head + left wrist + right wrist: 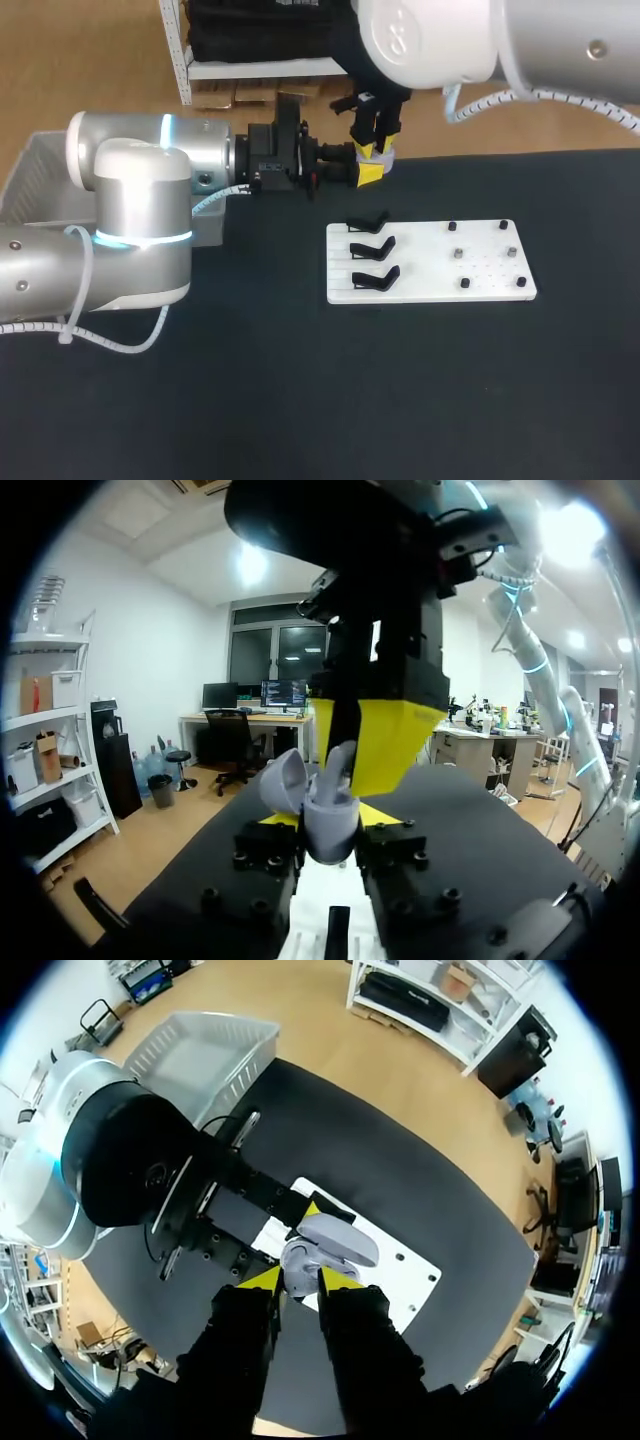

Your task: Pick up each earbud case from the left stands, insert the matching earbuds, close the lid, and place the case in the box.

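Note:
A pale lavender earbud case [330, 825] with its lid swung open is held off the table, my left gripper [366, 172] shut on its base from both sides. In the right wrist view the case [300, 1258] lies right under my right gripper [298, 1280], lid [340, 1240] tipped away. My right gripper [376, 150] hangs straight down over the case, its yellow fingertips [385, 742] a little apart at the case's mouth; I see nothing gripped between them. Three black stands [373, 247] on the white board [490, 290] are bare. A grey box [40, 165] sits at the far left.
Several small dark pegs [457, 254] stand on the board's right half. The black table [400, 400] spreads wide in front of the board. My left arm's body [140, 220] lies over and in front of the box.

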Tool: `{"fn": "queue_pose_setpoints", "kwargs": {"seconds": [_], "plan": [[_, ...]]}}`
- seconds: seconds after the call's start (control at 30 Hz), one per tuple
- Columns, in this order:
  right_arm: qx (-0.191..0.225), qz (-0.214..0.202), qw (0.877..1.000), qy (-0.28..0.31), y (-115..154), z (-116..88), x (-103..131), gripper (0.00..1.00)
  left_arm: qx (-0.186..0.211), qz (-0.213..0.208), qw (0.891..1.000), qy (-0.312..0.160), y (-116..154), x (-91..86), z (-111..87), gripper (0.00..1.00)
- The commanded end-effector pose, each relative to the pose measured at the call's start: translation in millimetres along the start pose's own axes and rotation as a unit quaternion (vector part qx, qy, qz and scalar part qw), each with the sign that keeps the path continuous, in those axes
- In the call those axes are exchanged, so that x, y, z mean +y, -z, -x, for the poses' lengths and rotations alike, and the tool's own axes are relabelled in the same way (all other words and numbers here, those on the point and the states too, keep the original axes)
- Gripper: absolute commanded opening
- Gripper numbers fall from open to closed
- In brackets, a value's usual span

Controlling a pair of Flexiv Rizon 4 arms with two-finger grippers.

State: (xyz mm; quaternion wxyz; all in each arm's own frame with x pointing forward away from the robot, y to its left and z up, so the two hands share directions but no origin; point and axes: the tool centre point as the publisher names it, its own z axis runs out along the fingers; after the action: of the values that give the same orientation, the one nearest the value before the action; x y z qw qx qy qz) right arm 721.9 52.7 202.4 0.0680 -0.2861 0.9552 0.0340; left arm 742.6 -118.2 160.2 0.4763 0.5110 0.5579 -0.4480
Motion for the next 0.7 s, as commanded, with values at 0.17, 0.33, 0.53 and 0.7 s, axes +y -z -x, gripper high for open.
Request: {"fn": "queue_pose_setpoints", "kwargs": {"seconds": [0.17,0.33,0.53,0.7], "plan": [[-0.001,-0.002,1.000,0.002,1.7,-0.1,3.0,0.34,-0.004,0.003,1.000,-0.003,0.0,-1.4,-1.4,0.00],[-0.003,-0.004,1.000,0.003,4.3,0.5,4.0,0.35,-0.004,0.003,1.000,-0.003,0.0,-1.4,-1.4,0.00],[-0.008,-0.005,1.000,0.001,7.6,1.6,4.7,0.35,-0.004,0.003,1.000,-0.003,0.0,-1.4,-1.4,0.00],[-0.016,-0.004,1.000,-0.002,12.5,4.5,5.2,0.35,-0.004,0.003,1.000,-0.003,0.0,-1.4,-1.4,0.00]]}}
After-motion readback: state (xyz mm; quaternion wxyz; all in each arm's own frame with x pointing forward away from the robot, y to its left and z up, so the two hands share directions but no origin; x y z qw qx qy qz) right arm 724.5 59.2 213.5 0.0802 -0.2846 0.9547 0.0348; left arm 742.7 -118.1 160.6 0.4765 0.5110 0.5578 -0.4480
